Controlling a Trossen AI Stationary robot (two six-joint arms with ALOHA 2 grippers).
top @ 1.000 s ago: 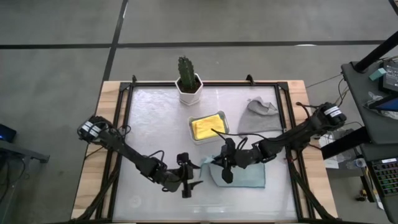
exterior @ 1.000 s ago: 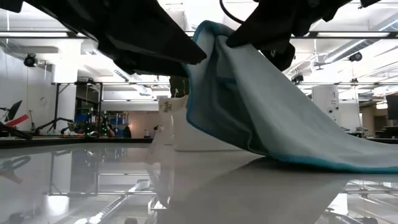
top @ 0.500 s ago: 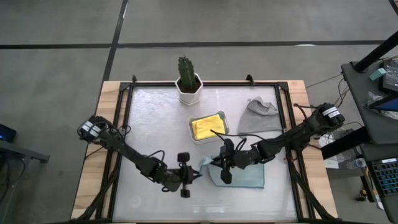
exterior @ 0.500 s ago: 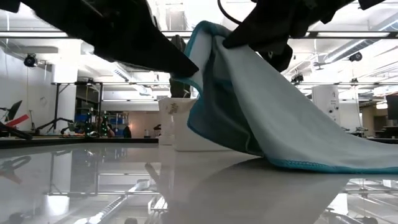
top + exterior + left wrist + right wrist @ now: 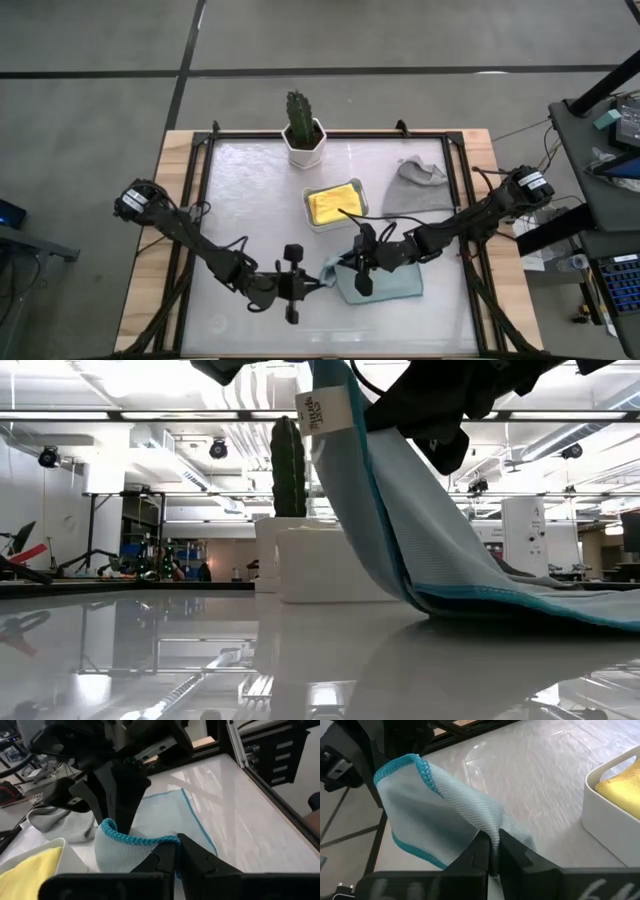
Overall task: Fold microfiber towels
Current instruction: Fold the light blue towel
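1. Glossy white table top (image 5: 260,190) framed by dark rails on a pale wooden base; both dark arms reaching in toward the near middle.
2. Pale teal microfiber towel with bright turquoise stitched edge (image 5: 385,285) (image 5: 420,530) (image 5: 165,820) (image 5: 445,805) near the front of the table, right of centre; far part lying flat on the surface, near-left part lifted clear and hanging in a steep slope.
3. Left gripper (image 5: 312,284) (image 5: 176,851) at the towel's raised left edge; fingers clenched tight on the stitched hem, seen pinched between the two dark tips in the left wrist view.
4. Right gripper (image 5: 352,262) (image 5: 492,852) just beside the left one, on the towel's upper left part; fingers pressed together on a ridge of the fabric, holding it up off the table.
5. Small white sewn label (image 5: 325,408) hanging at the lifted edge, visible in the low view.
6. White rectangular plastic tray (image 5: 335,203) (image 5: 600,800) behind the towel, near table centre; folded yellow microfiber cloth (image 5: 335,204) (image 5: 25,872) (image 5: 625,787) lying inside it.
7. Grey microfiber cloth (image 5: 418,188) (image 5: 60,822) crumpled in a loose heap, right of the tray, apart from it.
8. Green cactus in a white faceted pot (image 5: 302,130) (image 5: 288,510) at the far edge of the table, behind the tray.
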